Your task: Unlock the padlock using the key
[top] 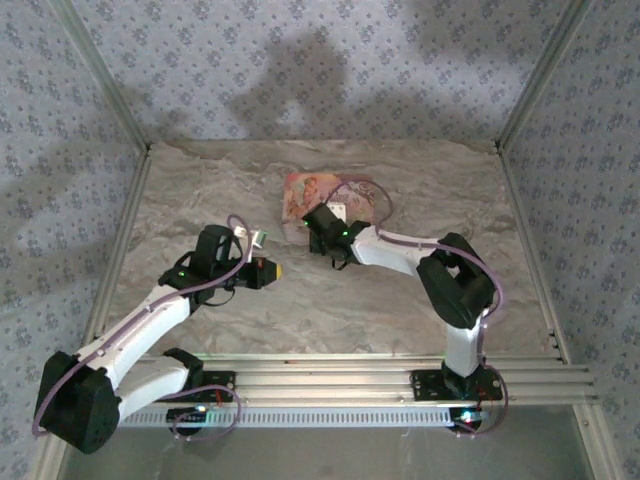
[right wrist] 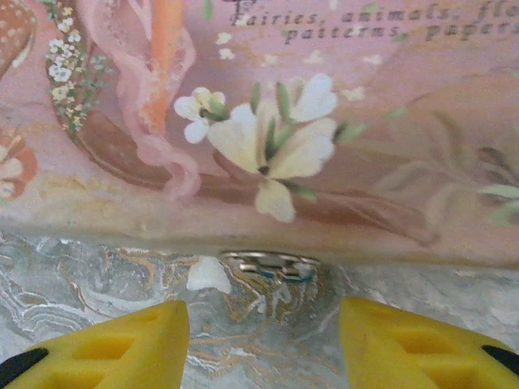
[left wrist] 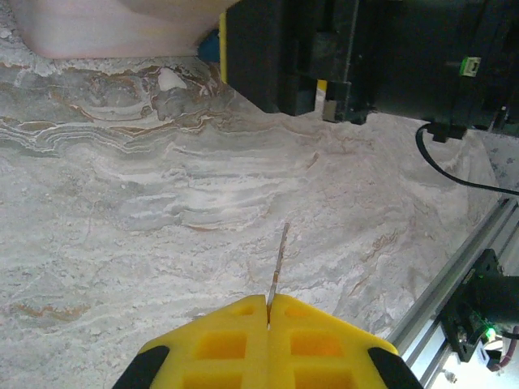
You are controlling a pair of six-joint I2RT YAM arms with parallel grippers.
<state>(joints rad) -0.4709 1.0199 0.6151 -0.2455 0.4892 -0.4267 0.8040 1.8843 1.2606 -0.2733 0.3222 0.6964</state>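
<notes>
Key point(left wrist: 280, 259) blade juts from our left gripper point(left wrist: 268, 306), fingers clamped on it, mid-table. Our right gripper point(right wrist: 261, 314), fingers apart, faces what we take for the padlock point(right wrist: 272, 263), against the pink box point(right wrist: 259, 121) near the table's far edge. We should grip it squarely before aligning the blade.

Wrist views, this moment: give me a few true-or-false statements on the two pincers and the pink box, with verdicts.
1. The left pincer is shut on a thin metal blade that sticks out ahead of it. True.
2. The right pincer is shut. False: its fingers stand well apart with nothing between them.
3. The right pincer faces the pink box. True.
4. The pink box is held up off the table. False: it lies on the table, ungripped.
5. A small metal ring lies at the foot of the pink box. True.
</notes>
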